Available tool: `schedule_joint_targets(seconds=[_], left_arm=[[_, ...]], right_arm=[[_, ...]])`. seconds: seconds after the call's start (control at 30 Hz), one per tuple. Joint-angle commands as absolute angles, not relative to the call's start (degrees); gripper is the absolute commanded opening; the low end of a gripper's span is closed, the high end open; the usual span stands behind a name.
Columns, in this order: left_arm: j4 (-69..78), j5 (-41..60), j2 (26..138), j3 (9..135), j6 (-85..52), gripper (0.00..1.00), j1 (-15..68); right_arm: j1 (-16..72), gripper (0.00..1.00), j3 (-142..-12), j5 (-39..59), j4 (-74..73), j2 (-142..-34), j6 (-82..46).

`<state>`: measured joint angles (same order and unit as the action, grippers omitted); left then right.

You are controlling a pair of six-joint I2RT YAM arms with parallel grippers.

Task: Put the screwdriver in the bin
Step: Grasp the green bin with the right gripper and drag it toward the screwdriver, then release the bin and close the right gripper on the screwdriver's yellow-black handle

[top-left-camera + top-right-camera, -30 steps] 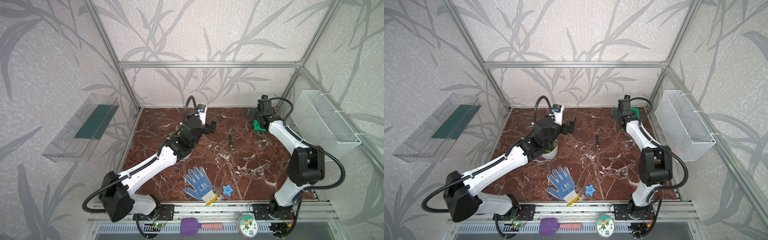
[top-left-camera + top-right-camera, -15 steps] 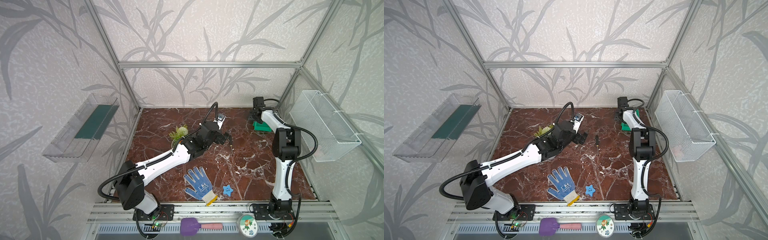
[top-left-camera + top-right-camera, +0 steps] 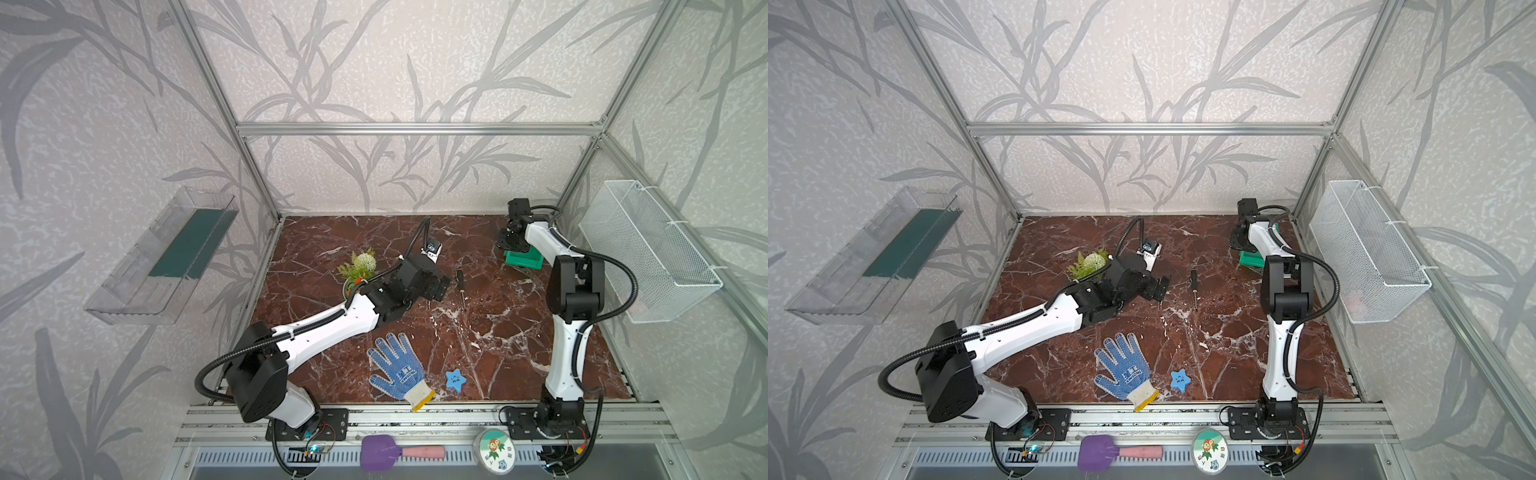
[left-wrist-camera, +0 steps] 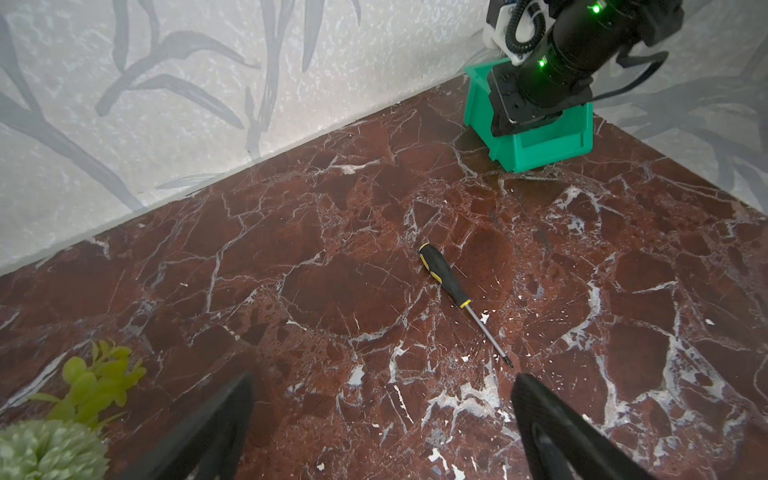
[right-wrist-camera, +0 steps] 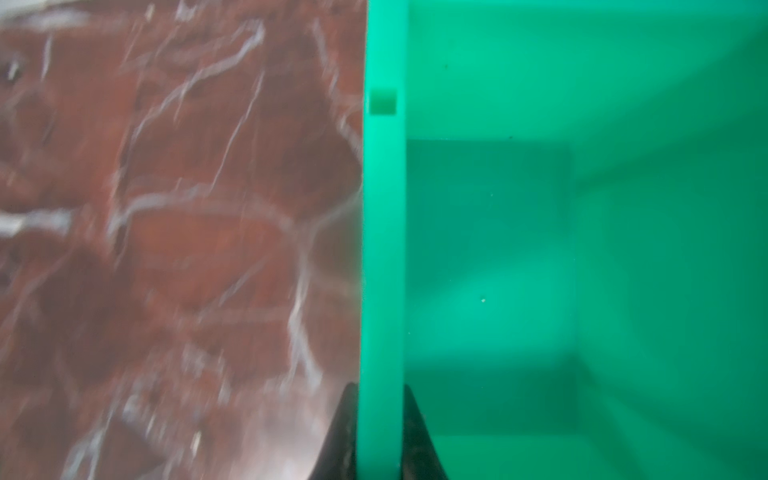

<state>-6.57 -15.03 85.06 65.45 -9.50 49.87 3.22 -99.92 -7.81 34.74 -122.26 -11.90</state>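
At mid-table, the left gripper (image 3: pixel 441 286) hovers with jaws apart near the screwdriver (image 3: pixel 460 283), which lies flat on the marble (image 3: pixel 498 332) — a skewed close could roll its slim handle away. At back right, the right gripper (image 5: pixel 380 392) is clamped on the wall of the bin (image 3: pixel 525 261) — a tug might tip it.

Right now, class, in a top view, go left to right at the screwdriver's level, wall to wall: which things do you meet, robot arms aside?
tray → plant → screwdriver → bin → basket

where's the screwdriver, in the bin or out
Out. The screwdriver lies flat on the marble table, apart from the green bin at the back.
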Motion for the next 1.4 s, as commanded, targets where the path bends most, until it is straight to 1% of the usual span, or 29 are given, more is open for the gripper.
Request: schedule_joint_targets(seconds=[0.0,0.13,0.23,0.3,0.4,0.5,0.6,0.67,0.77,0.93,1.07,1.1,1.2,1.37], left_arm=[[-9.10,-14.42,79.41,63.90,-13.36,0.99,49.59],[-14.58,-16.14,73.19,62.24,-15.71,0.99,48.90],[-16.38,-16.84,66.54,59.63,-16.40,0.99,47.66],[-17.51,-17.20,61.47,57.58,-17.40,0.99,46.01],[-17.31,-16.17,54.34,52.39,-18.66,0.99,42.05],[-18.77,-15.04,48.83,48.76,-20.67,0.99,38.11],[-20.41,-14.05,45.78,47.69,-21.10,0.99,37.25],[-21.38,-13.66,44.77,47.88,-20.92,0.99,37.19],[-22.11,-13.15,44.60,47.90,-20.56,0.99,37.18],[-21.46,-12.06,46.10,47.93,-20.32,0.99,37.25],[-21.28,-10.96,47.98,49.16,-20.30,0.99,37.20],[-21.33,-10.74,48.36,49.49,-20.28,0.99,37.26],[-21.43,-9.58,49.28,50.30,-20.54,0.99,37.31],[-18.36,-7.21,51.44,50.25,-21.25,0.99,39.05]], right_arm=[[9.97,0.00,-93.10,-8.07,32.12,-109.89,-8.95],[18.24,0.00,-84.38,-7.69,30.33,-102.16,-8.35],[25.26,0.00,-79.67,-6.88,27.12,-98.81,-9.19],[28.46,0.00,-77.80,-6.05,25.03,-98.35,-12.55],[32.36,0.00,-77.79,-2.15,23.20,-100.14,-17.22],[36.83,0.00,-80.95,-5.25,24.54,-104.24,-18.22],[38.50,0.00,-83.95,-3.55,26.29,-109.35,-20.79],[39.55,0.00,-84.85,-4.30,26.81,-111.90,-21.30],[40.29,0.00,-84.84,-4.28,26.80,-114.15,-22.44],[40.61,0.18,-85.31,-2.86,26.46,-115.30,-22.34],[40.61,0.37,-86.49,-1.64,27.28,-111.61,-21.18],[40.44,0.43,-87.22,-2.74,28.92,-109.86,-21.20],[38.02,0.52,-85.48,-5.58,30.06,-103.27,-19.09],[26.16,0.53,-75.30,-3.77,23.42,-95.19,-21.37]])
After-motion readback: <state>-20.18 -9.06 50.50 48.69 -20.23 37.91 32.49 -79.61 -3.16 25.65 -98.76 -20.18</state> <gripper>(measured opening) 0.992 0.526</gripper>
